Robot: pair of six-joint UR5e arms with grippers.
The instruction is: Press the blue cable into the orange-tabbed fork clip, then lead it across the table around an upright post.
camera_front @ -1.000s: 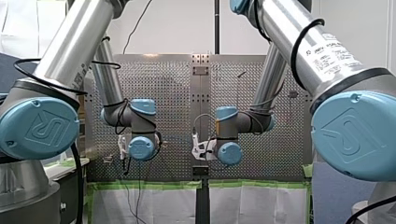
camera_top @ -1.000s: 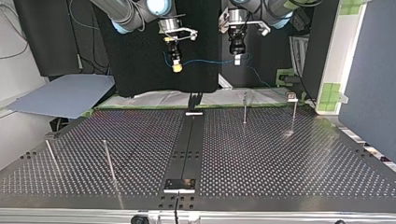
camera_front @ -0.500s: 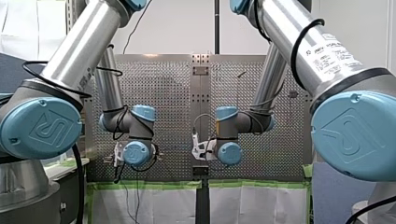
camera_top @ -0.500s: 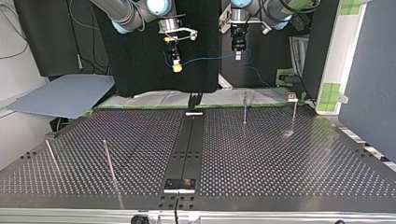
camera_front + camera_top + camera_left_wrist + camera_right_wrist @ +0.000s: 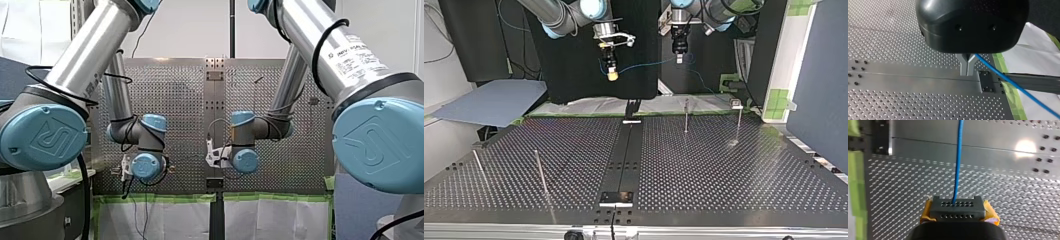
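Observation:
The blue cable (image 5: 644, 64) spans the air between both grippers, high above the far edge of the perforated table (image 5: 724, 170). My left gripper (image 5: 679, 56), at the top view's right, is shut on it. In the left wrist view its metal fingers (image 5: 967, 65) pinch the cable (image 5: 1013, 85), which trails away over the table's edge. My right gripper (image 5: 611, 74), with yellow pads, is shut on the cable too. In the right wrist view the cable (image 5: 958, 165) runs straight ahead out of the closed pads (image 5: 958, 206). No orange-tabbed clip shows clearly.
Thin upright posts stand at the top view's far right (image 5: 686, 116) (image 5: 739, 122) and near left (image 5: 540, 172) (image 5: 478, 167). A small fixture (image 5: 735, 103) sits by the far right post. A black rail (image 5: 626, 150) runs down the middle. A grey-blue sheet (image 5: 494, 102) lies beyond the left edge.
My left gripper has risen a little in the top view, and my right gripper's wrist has shifted slightly toward the front view's left. Both keep hold of the cable.

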